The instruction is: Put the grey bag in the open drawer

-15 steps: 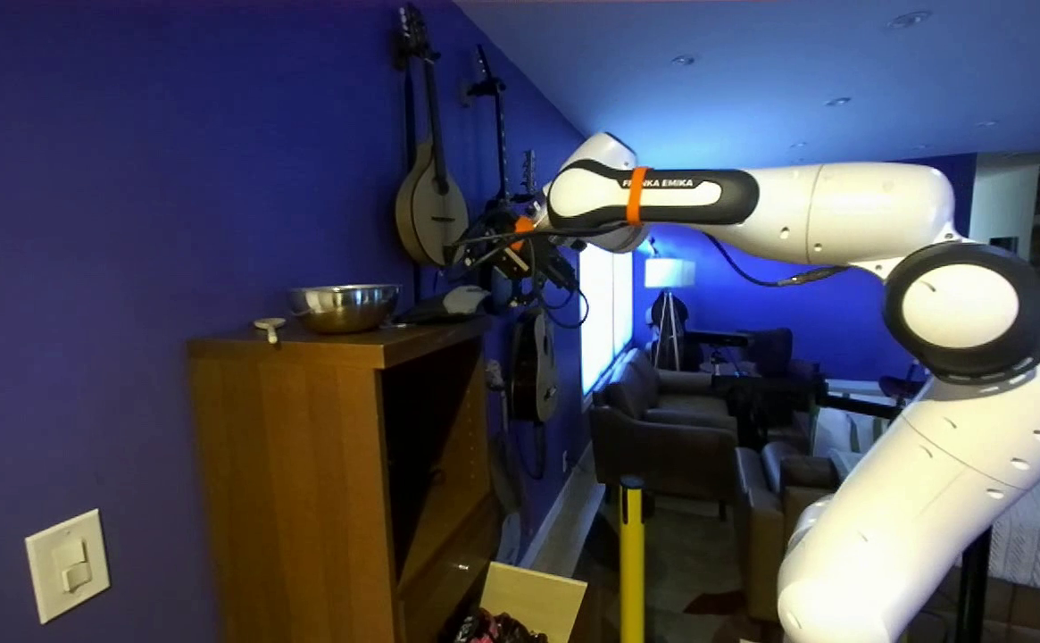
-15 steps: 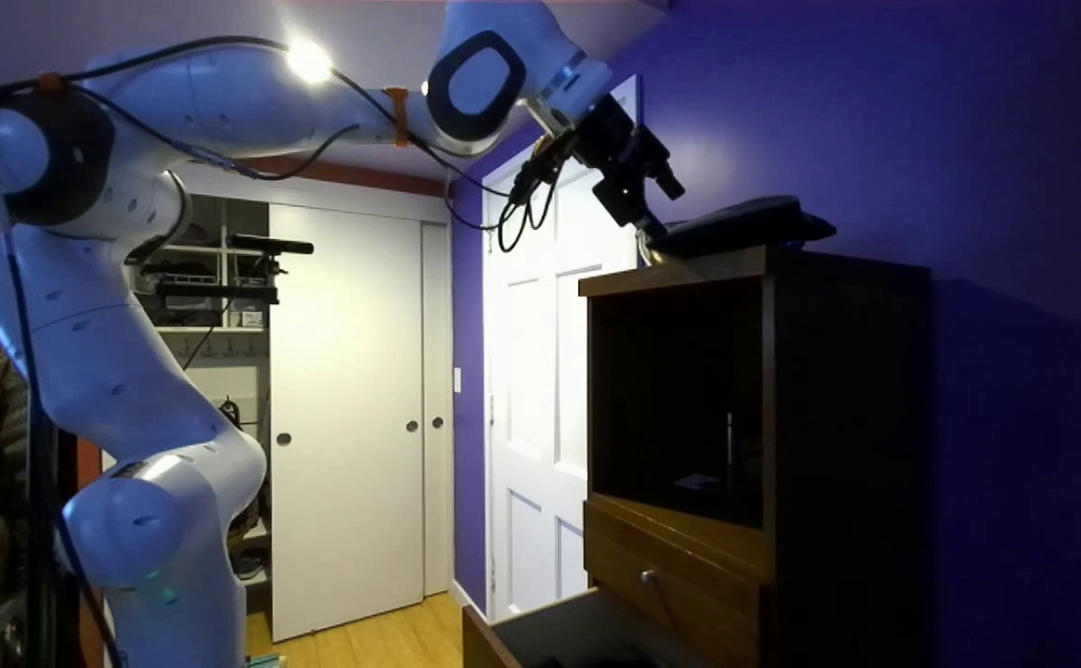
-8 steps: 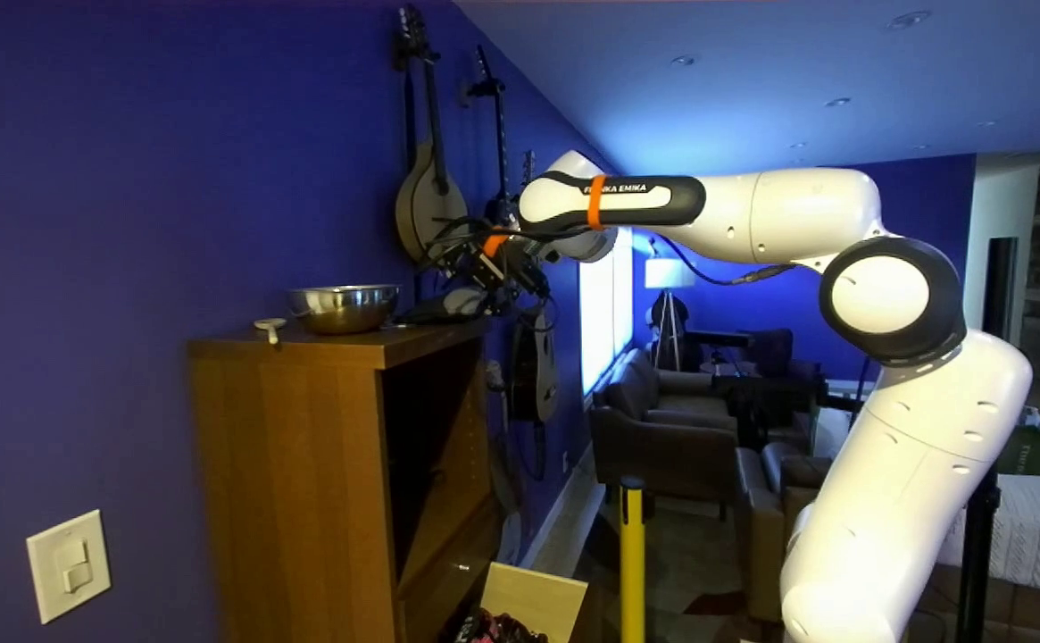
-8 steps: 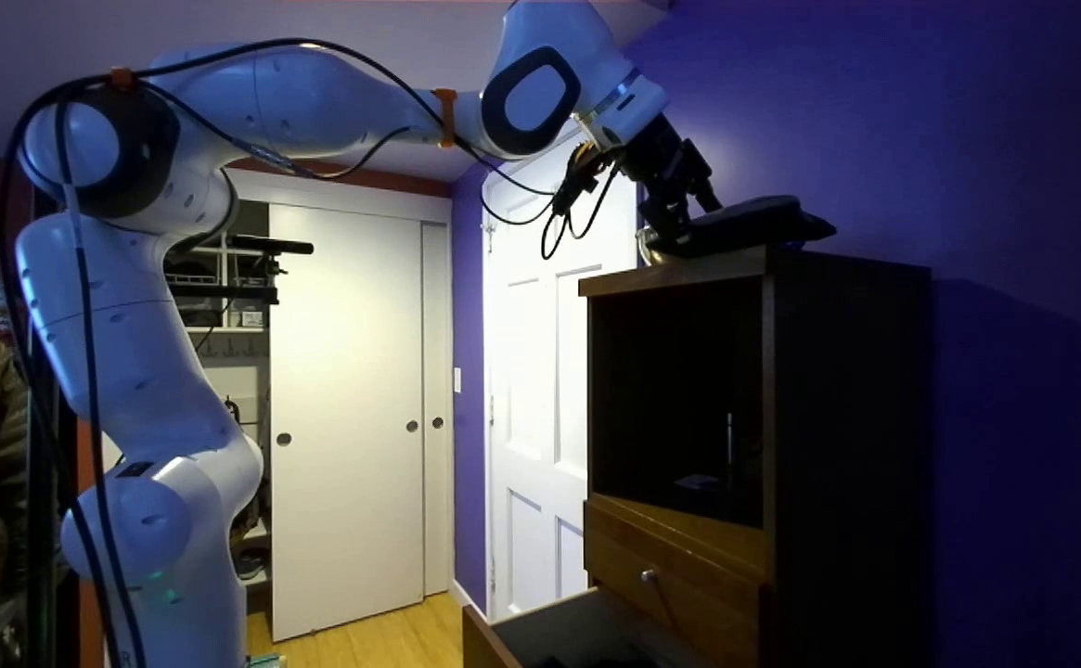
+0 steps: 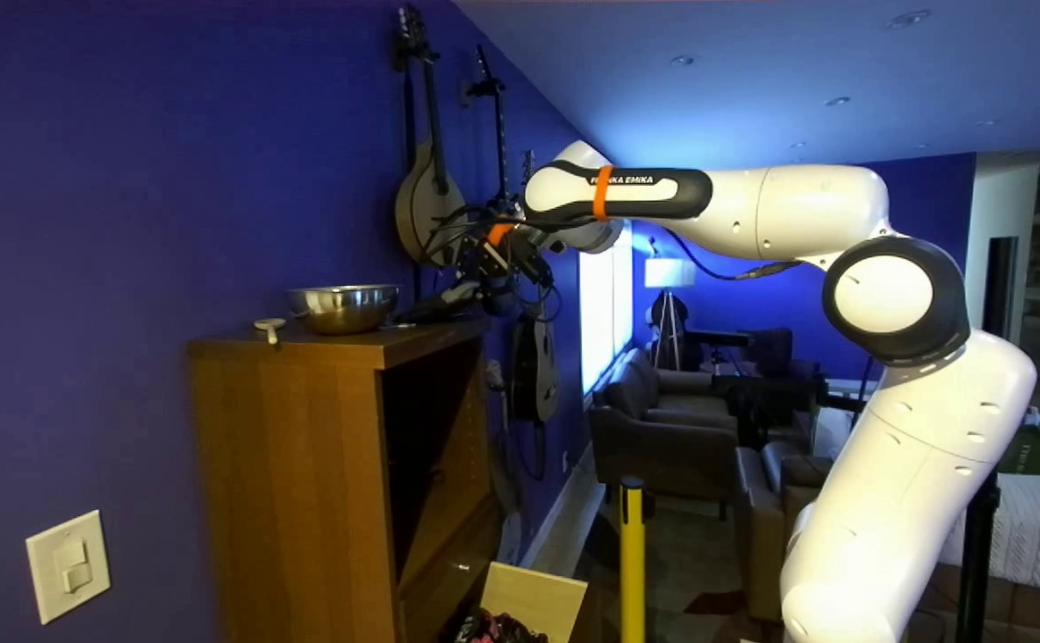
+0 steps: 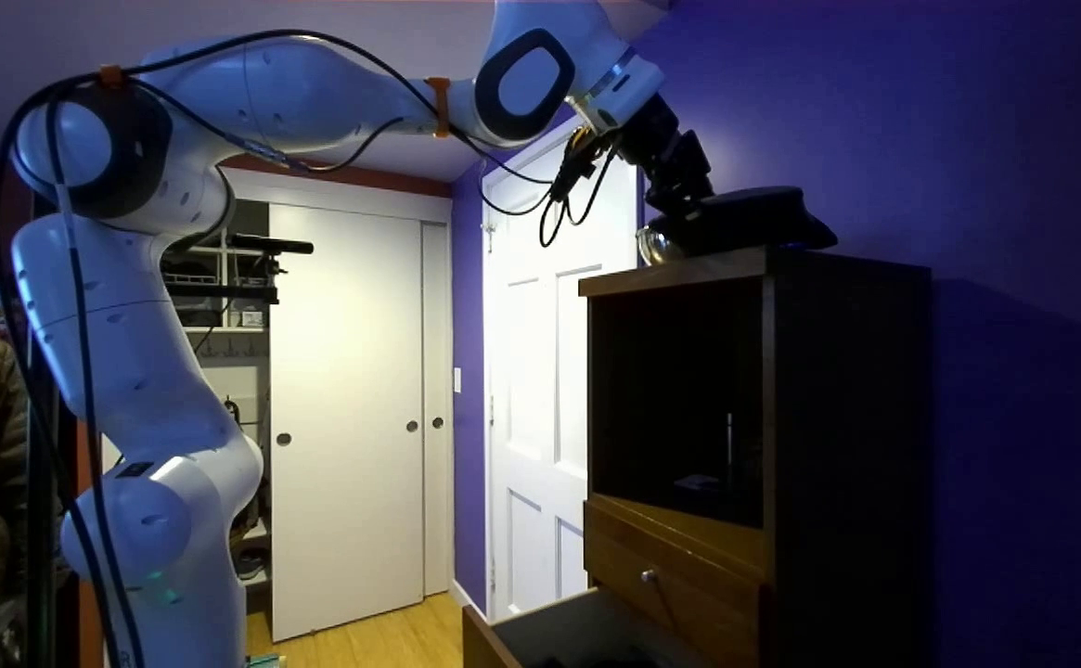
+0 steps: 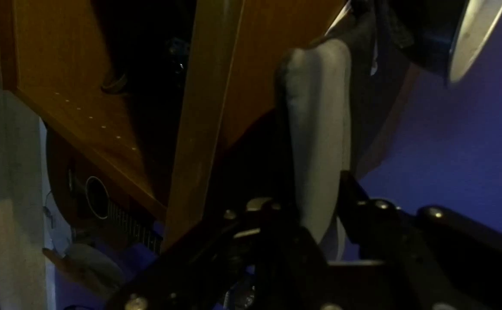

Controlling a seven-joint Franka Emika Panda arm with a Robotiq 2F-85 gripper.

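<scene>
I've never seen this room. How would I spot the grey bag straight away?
Find the tall wooden cabinet by the blue wall. At its top, near the metal bowl, the robot's black gripper has hold of the bag. Unlike the shiny round bowl, it looks soft and dull, with a long pale grey side.

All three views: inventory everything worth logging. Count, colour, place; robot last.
cabinet: 1, brown, by wall
open drawer: 1, light brown, low in cabinet
grey bag: 1, pale grey and dark, cabinet top
metal bowl: 1, silver, cabinet top
unidentified item: 1, whitish, near metal bowl
stringed instruments: 3+, pale and dark, on wall
switch plate: 1, white, on wall
post: 1, yellow, image-right of open drawer
lamp: 1, white, background
seating: count unclear, brown, background
doors: 2+, white, background
arm: 1, mostly white, beside cabinet
claw: 1, black, closed on grey bag
</scene>
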